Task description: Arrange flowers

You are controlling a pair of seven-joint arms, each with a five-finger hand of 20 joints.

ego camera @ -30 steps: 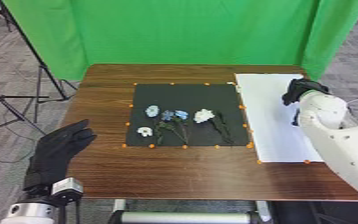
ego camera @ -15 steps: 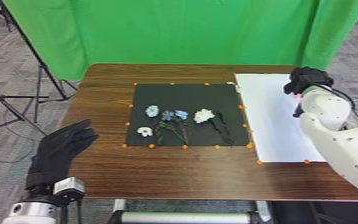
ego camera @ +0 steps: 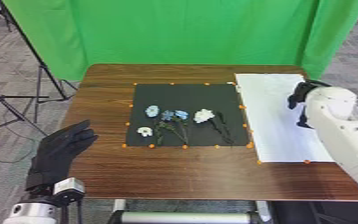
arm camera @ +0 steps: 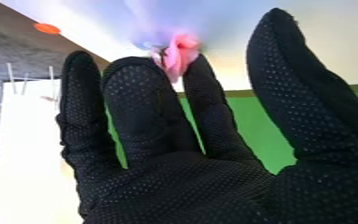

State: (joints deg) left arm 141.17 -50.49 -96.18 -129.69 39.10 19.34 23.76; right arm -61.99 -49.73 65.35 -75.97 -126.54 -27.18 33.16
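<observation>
My right hand [ego camera: 303, 95] is over the right side of the white sheet [ego camera: 278, 117]. In the right wrist view that hand [arm camera: 184, 187] is open, its fingers straight, with a pink flower [arm camera: 182, 54] at the fingertips; whether they touch it I cannot tell. On the black mat [ego camera: 189, 93] lie a pale blue flower [ego camera: 152, 111], blue flowers [ego camera: 182, 115], a larger white flower [ego camera: 203, 116] and a small white one [ego camera: 144, 131], with dark green stems. My left hand [ego camera: 53, 156] hovers open at the table's left edge.
Orange markers [ego camera: 185, 147] line the edges of the mat and sheet on the brown table [ego camera: 171, 175]. A green curtain [ego camera: 189, 35] hangs behind the far edge. Tripod legs [ego camera: 40, 95] stand on the floor to the left.
My right hand has turned and come nearer over the sheet from the far right corner; pink that showed beside it is now hidden in the head view. The flowers on the mat lie unchanged.
</observation>
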